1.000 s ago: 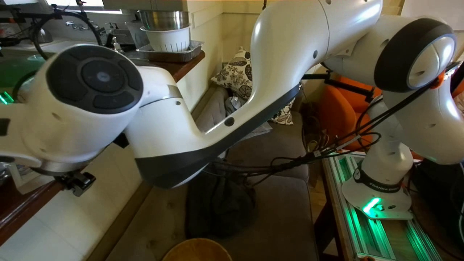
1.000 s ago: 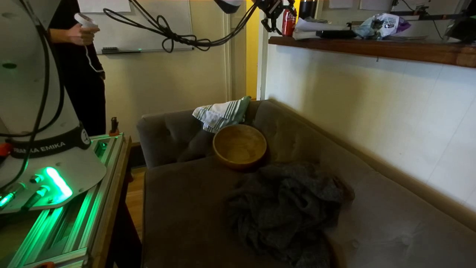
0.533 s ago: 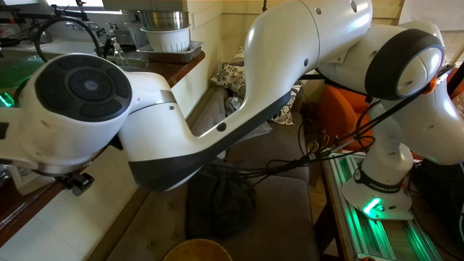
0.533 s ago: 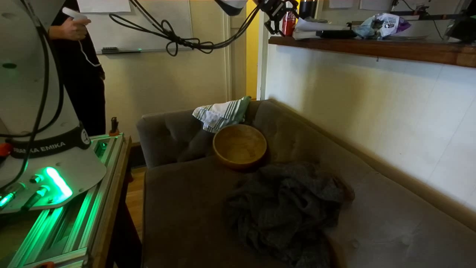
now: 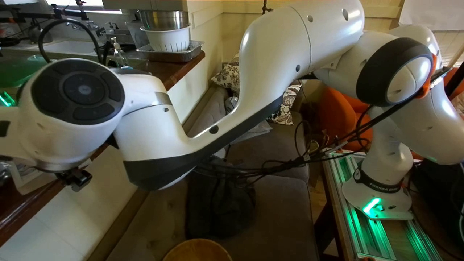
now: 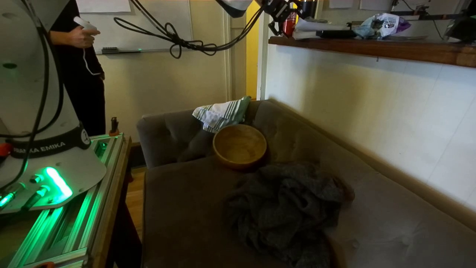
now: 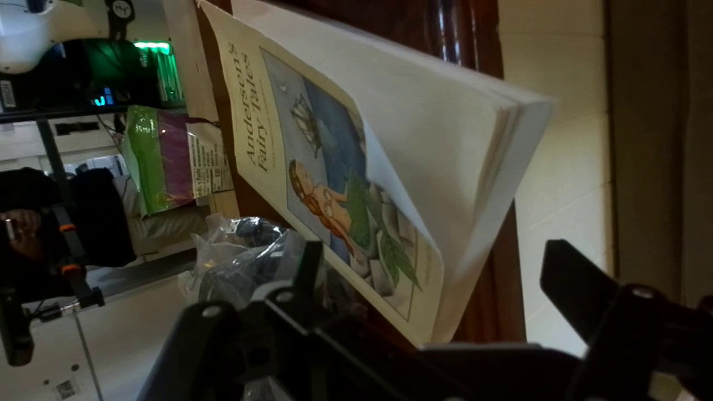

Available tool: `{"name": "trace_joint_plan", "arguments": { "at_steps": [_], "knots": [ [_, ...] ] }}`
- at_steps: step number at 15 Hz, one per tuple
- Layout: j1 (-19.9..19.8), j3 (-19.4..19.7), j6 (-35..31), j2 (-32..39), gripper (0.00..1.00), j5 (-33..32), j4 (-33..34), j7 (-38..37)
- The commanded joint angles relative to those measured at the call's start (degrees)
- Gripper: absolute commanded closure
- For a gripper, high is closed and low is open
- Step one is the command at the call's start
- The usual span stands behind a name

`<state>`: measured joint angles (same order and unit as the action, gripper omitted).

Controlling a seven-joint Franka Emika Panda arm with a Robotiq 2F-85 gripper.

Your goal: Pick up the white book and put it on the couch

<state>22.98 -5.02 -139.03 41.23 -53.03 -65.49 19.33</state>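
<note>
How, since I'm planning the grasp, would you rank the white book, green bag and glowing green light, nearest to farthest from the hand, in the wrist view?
1. White book: middle of the view, ahead of the open hand.
2. Green bag: at left, farther back.
3. Glowing green light: upper left, in the background.

A wooden bowl (image 6: 240, 146) sits between towel (image 6: 220, 115) and dark cloth (image 6: 288, 212).

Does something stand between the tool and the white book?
Nothing visible stands between the open tool and the white book. In the wrist view, a clear plastic bag shows beside the book and the tool might brush it.
</note>
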Motion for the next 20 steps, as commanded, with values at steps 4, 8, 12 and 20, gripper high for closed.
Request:
{"name": "trace_joint_plan", "arguments": {
  "at_steps": [4, 8, 12, 20],
  "knots": [
    [1.1, 0.4, 6.2, 5.8, 0.0, 0.7, 7.6, 3.8],
    [1.0, 0.2, 9.2, 7.5, 0.0, 1.3, 10.0, 6.6],
    [-0.2, -0.3, 12.0, 7.6, 0.19, 2.1, 10.5, 12.4],
    [-3.0, -1.8, 11.2, 1.4, 0.69, 1.3, 3.4, 16.5]
  ]
}}
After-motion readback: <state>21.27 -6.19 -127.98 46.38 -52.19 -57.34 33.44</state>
